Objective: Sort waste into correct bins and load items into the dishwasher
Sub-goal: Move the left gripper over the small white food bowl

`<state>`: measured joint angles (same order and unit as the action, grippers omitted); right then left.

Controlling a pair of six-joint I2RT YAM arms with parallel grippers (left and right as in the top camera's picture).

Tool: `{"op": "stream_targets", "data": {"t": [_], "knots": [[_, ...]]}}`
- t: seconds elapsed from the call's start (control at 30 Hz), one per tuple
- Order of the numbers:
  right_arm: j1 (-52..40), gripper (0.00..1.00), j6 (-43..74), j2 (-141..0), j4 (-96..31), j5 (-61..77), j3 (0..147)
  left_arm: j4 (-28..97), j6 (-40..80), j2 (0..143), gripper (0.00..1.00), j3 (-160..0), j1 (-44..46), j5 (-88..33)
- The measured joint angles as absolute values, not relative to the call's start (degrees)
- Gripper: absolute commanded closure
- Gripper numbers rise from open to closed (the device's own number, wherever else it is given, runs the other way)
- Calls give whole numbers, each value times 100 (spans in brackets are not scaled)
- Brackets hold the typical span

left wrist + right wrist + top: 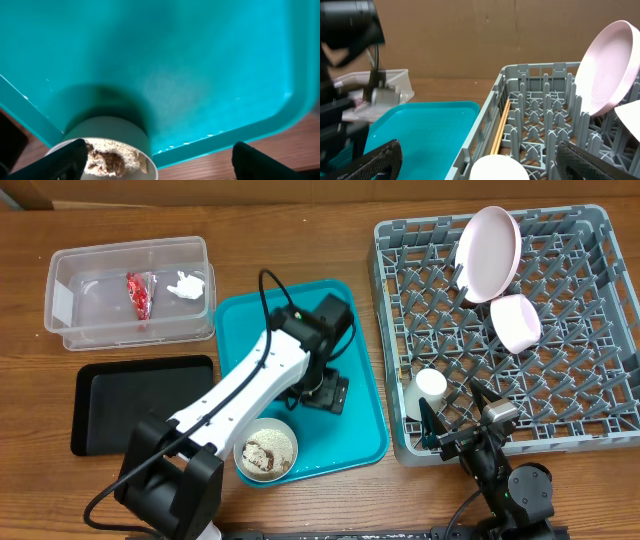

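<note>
An off-white bowl (266,452) (107,145) with rice and a brown lump stands at the front of the teal tray (355,435). My left gripper (325,392) (160,165) hangs open over the tray, one finger at the bowl's rim and nothing held. The clear tub (70,300) holds the red wrapper (139,293) and the white tissue (187,283). In the grey rack (590,395) are the pink plate (488,252) (610,67), pink bowl (515,322), white cup (432,385) (495,167) and chopsticks (501,125). My right gripper (455,408) (482,167) is open beside the cup.
A shallow black tray (100,410) lies left of the teal tray. The white left arm (245,380) stretches across the teal tray. The rack's near wall (485,125) separates the teal tray (425,130) from the cup.
</note>
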<state>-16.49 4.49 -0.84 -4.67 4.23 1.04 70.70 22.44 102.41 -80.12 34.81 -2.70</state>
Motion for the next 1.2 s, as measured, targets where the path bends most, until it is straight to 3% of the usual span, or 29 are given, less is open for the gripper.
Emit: {"op": "stream_targets", "data": {"t": [0.03, 0.07, 0.1, 0.23, 0.4, 0.63, 0.93, 1.2], "knots": [[-1649, 0, 445, -84, -469, 423, 104, 7011, 2252, 10243, 15, -7817, 3489, -261], [-1649, 0, 449, -84, -473, 423, 104, 6890, 2261, 10243, 29, -7642, 3489, -250], [-1649, 0, 447, -84, -464, 423, 104, 6801, 2270, 10243, 35, -7465, 3489, -237], [-1649, 0, 447, -84, -469, 423, 104, 6340, 2480, 10243, 49, -6825, 3489, -198], [-1649, 0, 447, -84, -469, 421, 104, 6073, 2672, 10245, 42, -6361, 3489, -139], [-1649, 0, 449, -84, -469, 425, 104, 6005, 2711, 10245, 42, -6272, 3489, -56], [-1649, 0, 447, -84, -469, 423, 104, 7572, 2783, 10243, 33, -7585, 3489, -21], [-1649, 0, 449, -84, -469, 425, 104, 8318, 3304, 10241, 48, -7673, 3489, -32]]}}
